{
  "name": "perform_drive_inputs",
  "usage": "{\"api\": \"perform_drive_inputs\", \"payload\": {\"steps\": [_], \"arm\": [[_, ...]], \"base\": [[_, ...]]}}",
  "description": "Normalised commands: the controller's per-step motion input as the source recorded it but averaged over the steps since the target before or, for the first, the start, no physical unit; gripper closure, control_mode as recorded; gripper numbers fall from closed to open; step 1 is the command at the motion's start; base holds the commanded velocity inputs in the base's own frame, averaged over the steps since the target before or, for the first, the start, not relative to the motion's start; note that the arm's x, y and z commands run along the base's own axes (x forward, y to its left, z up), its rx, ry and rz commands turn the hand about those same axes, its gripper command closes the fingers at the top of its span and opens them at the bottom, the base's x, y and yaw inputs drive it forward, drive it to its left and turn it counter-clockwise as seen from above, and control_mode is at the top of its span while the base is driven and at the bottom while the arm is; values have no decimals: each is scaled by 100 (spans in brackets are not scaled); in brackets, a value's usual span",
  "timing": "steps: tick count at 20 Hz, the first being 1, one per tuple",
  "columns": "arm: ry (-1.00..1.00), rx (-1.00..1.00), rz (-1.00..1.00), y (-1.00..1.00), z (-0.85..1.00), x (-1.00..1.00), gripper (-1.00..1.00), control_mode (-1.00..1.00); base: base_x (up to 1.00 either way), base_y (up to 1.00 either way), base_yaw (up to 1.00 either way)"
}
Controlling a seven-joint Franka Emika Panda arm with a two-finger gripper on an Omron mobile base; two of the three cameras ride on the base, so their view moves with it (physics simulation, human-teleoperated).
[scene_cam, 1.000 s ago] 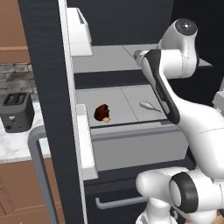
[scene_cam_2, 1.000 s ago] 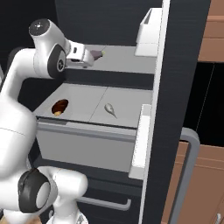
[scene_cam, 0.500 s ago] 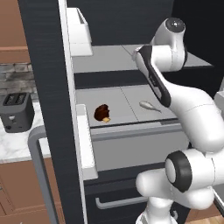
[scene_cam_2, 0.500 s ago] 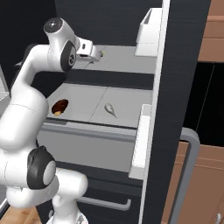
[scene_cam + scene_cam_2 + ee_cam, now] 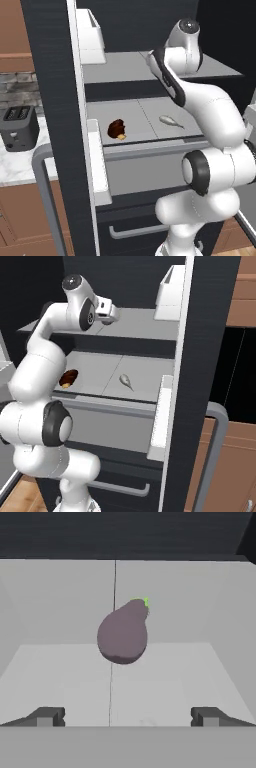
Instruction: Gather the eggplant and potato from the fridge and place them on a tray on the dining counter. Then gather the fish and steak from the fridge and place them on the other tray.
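Observation:
The fridge stands open, and my arm reaches into its upper shelf. In the hand view a purple eggplant with a green stem lies on that shelf, straight ahead of my gripper and some way beyond the fingertips. The jaws stand wide apart with nothing between them. From the right base view the gripper points into the fridge over the upper shelf. One shelf down lie the dark red-brown steak and the small silvery fish. The potato is out of view.
The open fridge door carries white bins. Below the shelves is a drawer with a silver bar handle. A black toaster sits on the marble wall counter to the left.
The arm has drawn upright, and the hand has edged a little further in over the upper shelf. The steak and the fish have stayed put.

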Motion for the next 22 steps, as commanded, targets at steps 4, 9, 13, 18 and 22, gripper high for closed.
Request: {"api": "perform_drive_inputs", "payload": {"steps": [4,9,13,18,22], "arm": [[1,0,0,0,0,46,-100,-100],[1,0,-1,0,0,39,-100,-100],[2,0,-1,0,-7,33,-100,-100],[3,0,-1,0,-10,29,-100,-100],[4,0,-2,0,-10,27,-100,-100]], "base": [[0,0,0],[0,0,0],[0,0,0],[0,0,0],[0,0,0]]}}
